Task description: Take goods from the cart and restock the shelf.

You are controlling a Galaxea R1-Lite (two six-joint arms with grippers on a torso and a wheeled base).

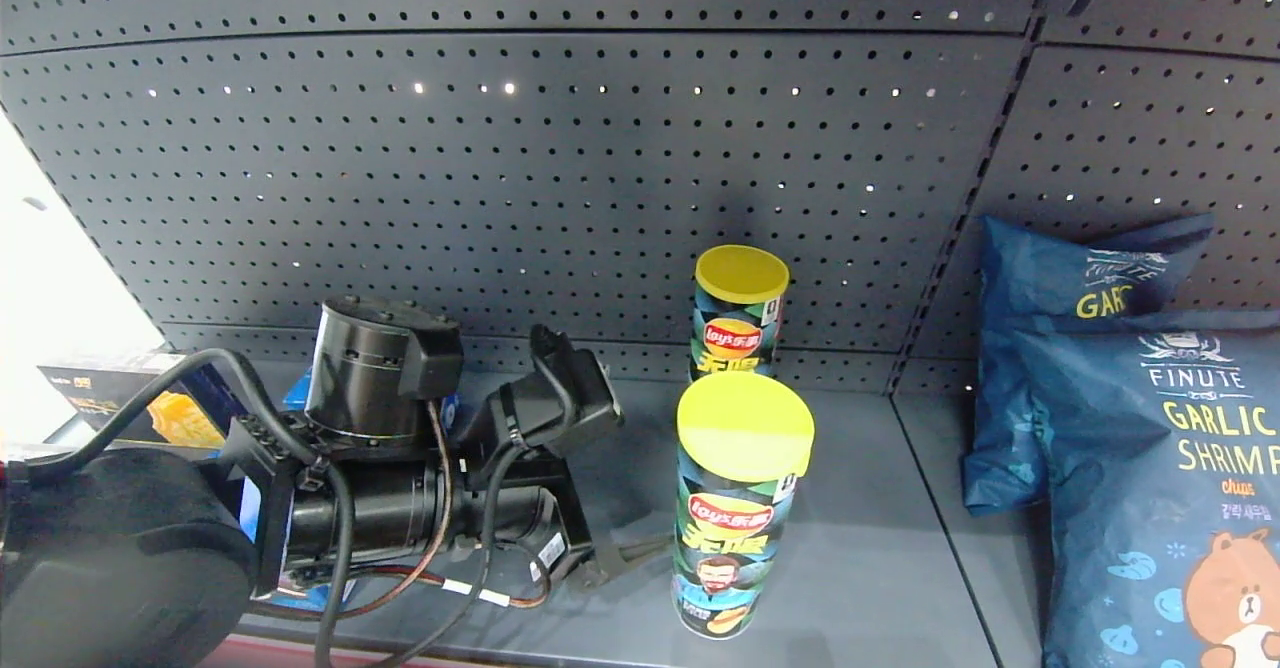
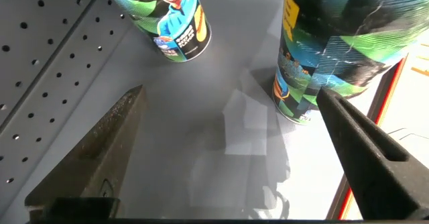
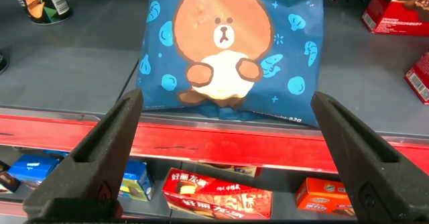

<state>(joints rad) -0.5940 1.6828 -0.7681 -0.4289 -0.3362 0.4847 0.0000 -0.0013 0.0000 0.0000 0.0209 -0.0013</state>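
The left tool sits open and empty low over the shelf, just beside the front can near the front edge — a second can stands at the back panel. The right wrist view adds the right tool, open, facing the shrimp chips bag.

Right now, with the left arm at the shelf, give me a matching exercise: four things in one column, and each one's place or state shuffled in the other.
1. front chips can
2. rear chips can
3. garlic shrimp chips bag
4. left gripper

A. upright at the back, by the pegboard
B. open, holding nothing
C. right of the divider
D. upright toward the front of the shelf, beside the left arm

Pairs: 1-D, 2-A, 3-C, 4-B.
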